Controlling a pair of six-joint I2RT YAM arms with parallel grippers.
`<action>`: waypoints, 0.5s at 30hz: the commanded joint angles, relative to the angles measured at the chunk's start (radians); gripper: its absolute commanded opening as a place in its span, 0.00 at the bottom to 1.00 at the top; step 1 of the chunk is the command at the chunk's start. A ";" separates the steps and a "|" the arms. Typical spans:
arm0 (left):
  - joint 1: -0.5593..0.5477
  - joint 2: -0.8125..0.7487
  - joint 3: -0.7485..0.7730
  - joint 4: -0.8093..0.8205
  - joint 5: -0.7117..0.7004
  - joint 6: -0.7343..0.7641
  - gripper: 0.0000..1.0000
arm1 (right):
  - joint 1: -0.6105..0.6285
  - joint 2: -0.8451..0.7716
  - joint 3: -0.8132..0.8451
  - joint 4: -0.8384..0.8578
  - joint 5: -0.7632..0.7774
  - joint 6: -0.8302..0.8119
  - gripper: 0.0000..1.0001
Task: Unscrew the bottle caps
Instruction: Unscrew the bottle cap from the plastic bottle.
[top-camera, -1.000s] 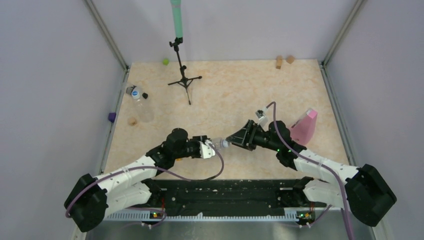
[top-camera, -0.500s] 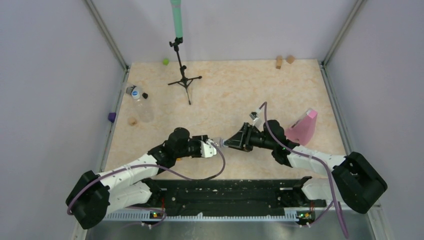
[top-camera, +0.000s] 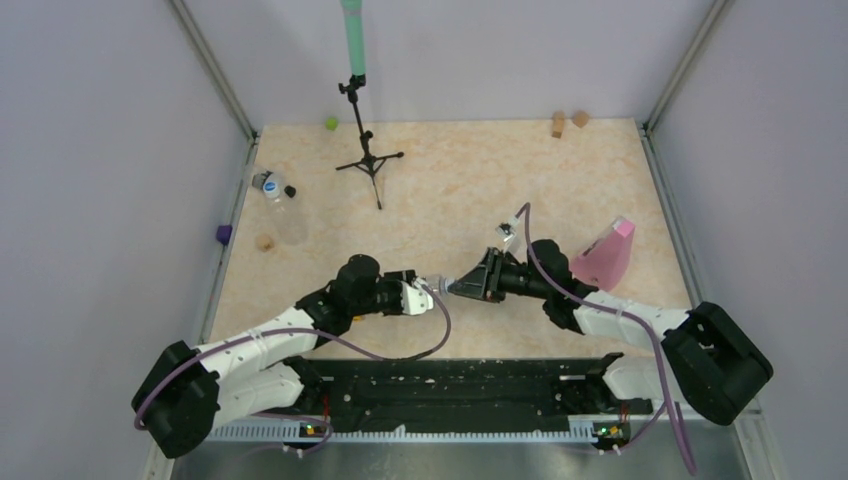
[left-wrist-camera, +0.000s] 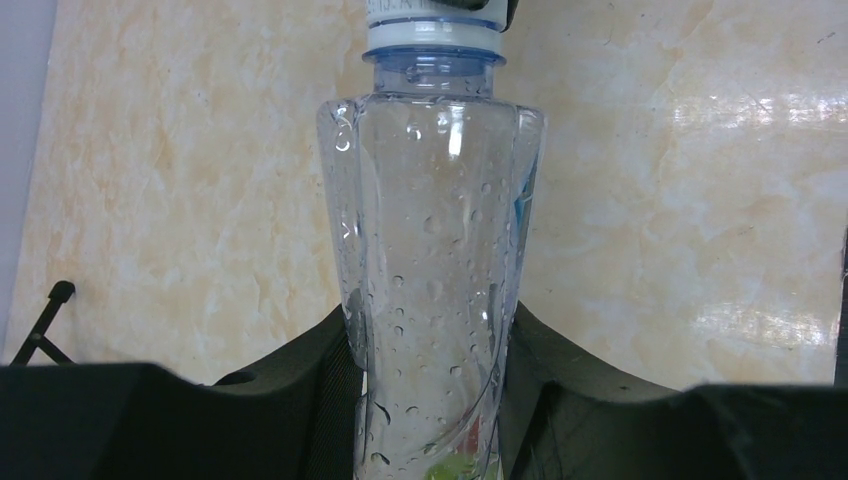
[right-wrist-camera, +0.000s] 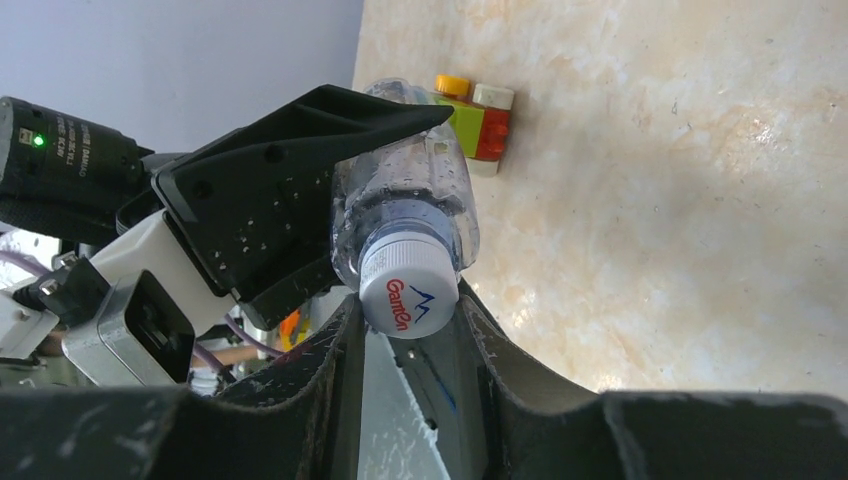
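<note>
Above the counter (top-camera: 450, 180), between the arms, the left claw (left-wrist-camera: 430, 345) pinches the clear bottle (left-wrist-camera: 432, 250) and the right claw (right-wrist-camera: 408, 322) pinches its white cap (right-wrist-camera: 408, 290). If the bottle slips in the left grip, it may turn with the cap.

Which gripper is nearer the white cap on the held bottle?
Right. The right gripper is closed around the white cap itself; the left gripper clamps the bottle lower down its body, away from the cap.

L-wrist view: bottle (left-wrist-camera: 430, 250) base & cap (left-wrist-camera: 432, 38) top cut off.
</note>
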 joint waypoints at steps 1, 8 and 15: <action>-0.005 -0.013 0.045 0.026 0.063 -0.023 0.05 | 0.008 -0.015 0.035 -0.003 -0.051 -0.127 0.17; -0.005 -0.007 0.079 0.006 0.064 -0.078 0.04 | 0.010 -0.047 0.093 -0.153 -0.076 -0.467 0.17; -0.005 0.024 0.104 -0.020 0.139 -0.064 0.04 | 0.010 0.005 0.072 -0.019 -0.106 -0.767 0.15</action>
